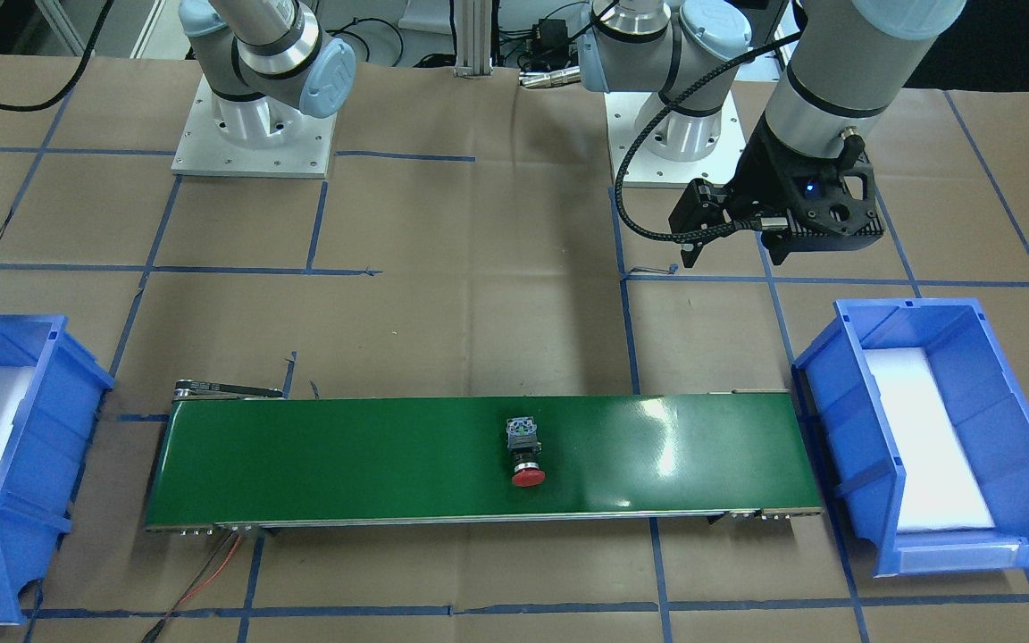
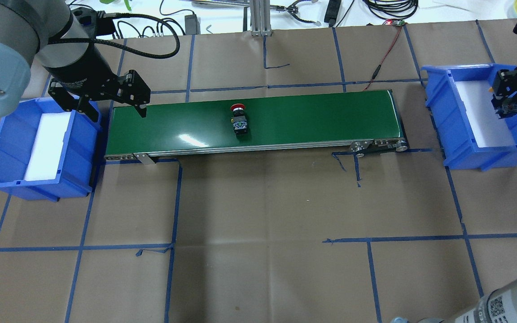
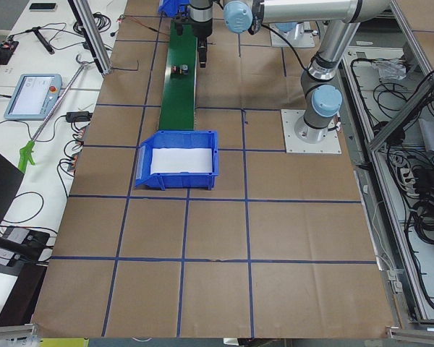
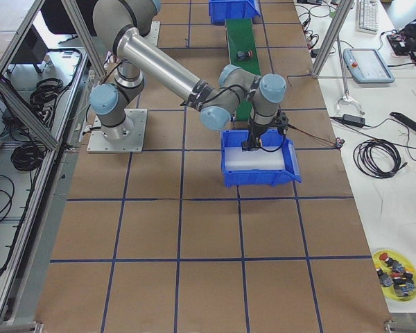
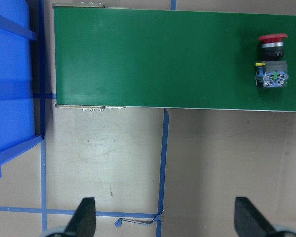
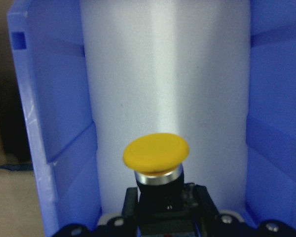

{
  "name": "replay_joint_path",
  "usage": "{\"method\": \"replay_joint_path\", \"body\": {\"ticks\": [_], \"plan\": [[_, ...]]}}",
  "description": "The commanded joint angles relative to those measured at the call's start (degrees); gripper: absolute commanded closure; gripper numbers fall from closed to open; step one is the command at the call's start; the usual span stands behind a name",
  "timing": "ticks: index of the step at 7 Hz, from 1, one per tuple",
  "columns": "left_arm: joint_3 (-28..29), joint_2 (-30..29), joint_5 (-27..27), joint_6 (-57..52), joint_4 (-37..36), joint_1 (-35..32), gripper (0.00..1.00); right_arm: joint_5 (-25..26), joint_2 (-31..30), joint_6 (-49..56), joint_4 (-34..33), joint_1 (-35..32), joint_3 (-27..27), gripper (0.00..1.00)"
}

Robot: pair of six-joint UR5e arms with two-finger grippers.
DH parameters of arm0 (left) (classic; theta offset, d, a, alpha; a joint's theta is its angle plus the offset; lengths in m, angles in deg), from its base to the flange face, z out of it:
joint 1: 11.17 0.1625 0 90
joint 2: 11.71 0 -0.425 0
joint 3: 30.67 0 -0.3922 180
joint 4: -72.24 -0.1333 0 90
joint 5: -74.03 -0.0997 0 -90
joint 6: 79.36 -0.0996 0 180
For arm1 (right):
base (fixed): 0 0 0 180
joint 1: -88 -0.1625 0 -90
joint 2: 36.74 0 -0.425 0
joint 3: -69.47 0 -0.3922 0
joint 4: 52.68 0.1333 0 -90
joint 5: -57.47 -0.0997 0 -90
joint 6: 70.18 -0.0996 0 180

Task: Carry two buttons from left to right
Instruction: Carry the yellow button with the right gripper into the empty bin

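Along the table's far side we record the green belt [image 2: 312, 119], with the blue bin [image 2: 438, 89] past its right end. The left gripper [image 2: 118, 113] hangs with fingers spread near the belt's left end. The right gripper [image 2: 506, 106], over that bin, pinches the yellow button [image 6: 156, 154]. The red button [image 2: 239, 120] lies sideways mid-belt.

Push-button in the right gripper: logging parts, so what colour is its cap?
The push-button has a yellow cap, clearest in the right wrist-mounted view.
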Motion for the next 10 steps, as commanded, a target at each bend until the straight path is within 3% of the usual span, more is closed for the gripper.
{"method": "replay_joint_path", "body": {"ticks": [1,3,5,6,7,8,10], "plan": [[-0.21,0.12,0.06,0.01,0.0,0.01,0.0,0.41,2.1,-0.9,-6.41,0.02,4.71,0.96],[-0.04,-0.05,0.06,0.01,0.0,0.01,0.0,0.5,2.54,-1.44,-6.8,0.63,6.4,0.94],[0.48,-0.74,0.15,0.01,0.0,-0.07,0.0,0.59,3.33,-1.26,-6.89,2.04,6.4,0.81],[0.14,-0.14,0.06,0.01,0.0,0.01,0.0,0.59,3.68,-1.26,-6.89,2.13,6.4,0.65],[0.75,-0.4,0.06,0.01,0.08,0.01,0.0,0.59,3.6,-1.26,-6.89,2.04,6.84,0.27],[0.06,0.04,0.06,0.01,0.0,-0.07,0.0,0.59,3.59,-1.0,-6.8,2.04,7.28,0.16],[0.4,-0.31,0.24,0.01,0.08,0.01,0.0,0.59,3.25,-0.82,-6.71,1.87,7.02,0.05]]}}
